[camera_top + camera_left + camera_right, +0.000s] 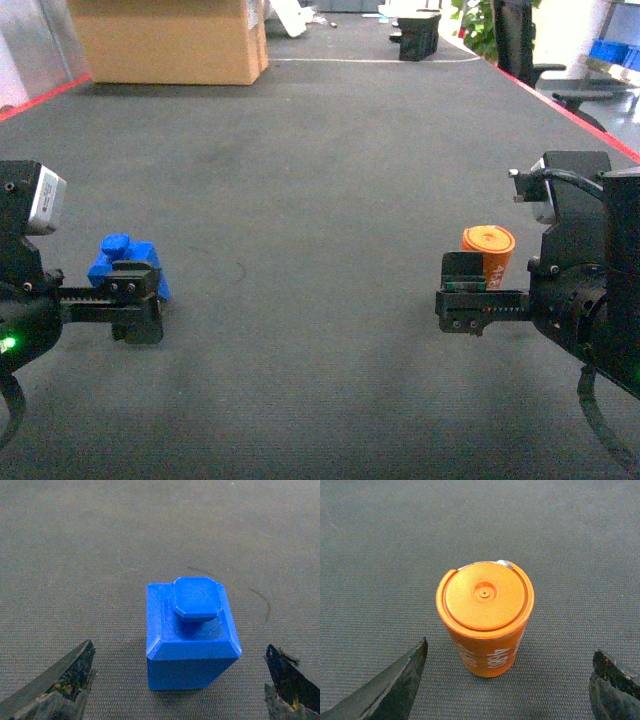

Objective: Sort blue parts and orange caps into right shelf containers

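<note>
Left side of head view: left gripper [138,302], low at lower left, fingers spread and holding nothing. Blue part [122,265] upright on grey mat [320,180], just beyond the fingertips, partly hidden by them. In left wrist view, blue part [190,635] centred, slightly right of middle, knob up; one dark fingertip [60,680] at lower left corner, the other at lower right corner, both apart from the block. Part ahead of the fingers and between their lines, not yet inside the gap. No clear long axis; roughly cubic, flat sides facing each finger.

Centre of head view: bare mat only. Cardboard box [170,40] at upper left, far off. No shelf identifiable; blue bins far off at upper right.

Right side of head view: right gripper [470,300], low at lower right, fingers likewise parted, empty. Orange cap [488,250] standing just beyond the fingertips, flat top up. In right wrist view, orange cap [485,617] centred, axis vertical, pale lettering down the side; fingertip [395,685] at lower left, its mate at lower right, neither touching.

Judgement: each arm nearest its own item; short straight advance needed before closing. Round cap likelier to slip than the flat-sided block.
</note>
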Available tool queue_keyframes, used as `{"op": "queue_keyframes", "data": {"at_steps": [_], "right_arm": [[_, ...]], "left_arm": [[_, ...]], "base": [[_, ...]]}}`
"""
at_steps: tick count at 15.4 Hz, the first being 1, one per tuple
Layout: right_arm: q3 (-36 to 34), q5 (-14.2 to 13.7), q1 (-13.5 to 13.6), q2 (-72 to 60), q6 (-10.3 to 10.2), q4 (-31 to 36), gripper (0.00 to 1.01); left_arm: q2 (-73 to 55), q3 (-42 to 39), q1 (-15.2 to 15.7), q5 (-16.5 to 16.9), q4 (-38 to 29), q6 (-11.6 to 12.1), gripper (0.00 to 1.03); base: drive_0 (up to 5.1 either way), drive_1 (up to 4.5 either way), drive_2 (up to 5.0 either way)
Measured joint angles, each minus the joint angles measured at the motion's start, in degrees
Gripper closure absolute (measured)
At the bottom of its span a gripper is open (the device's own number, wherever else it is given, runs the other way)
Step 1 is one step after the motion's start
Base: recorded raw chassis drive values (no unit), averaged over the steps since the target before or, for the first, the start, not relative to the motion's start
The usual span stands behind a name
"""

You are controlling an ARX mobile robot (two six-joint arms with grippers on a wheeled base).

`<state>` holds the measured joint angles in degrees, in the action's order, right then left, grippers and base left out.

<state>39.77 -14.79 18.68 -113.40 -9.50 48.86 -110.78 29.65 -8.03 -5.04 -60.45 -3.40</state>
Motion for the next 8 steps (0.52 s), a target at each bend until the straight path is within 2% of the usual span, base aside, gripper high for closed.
{"op": "queue_keyframes", "data": {"at_steps": [8], "right_arm": [[6.6,-1.3,-0.3,-6.3,-0.2,-1.7,0.03]], "left_arm": [[-4.9,3.7,0.7,1.1,1.5,0.8,0.05]], "base": [[0.0,0.0,0.0]]}}
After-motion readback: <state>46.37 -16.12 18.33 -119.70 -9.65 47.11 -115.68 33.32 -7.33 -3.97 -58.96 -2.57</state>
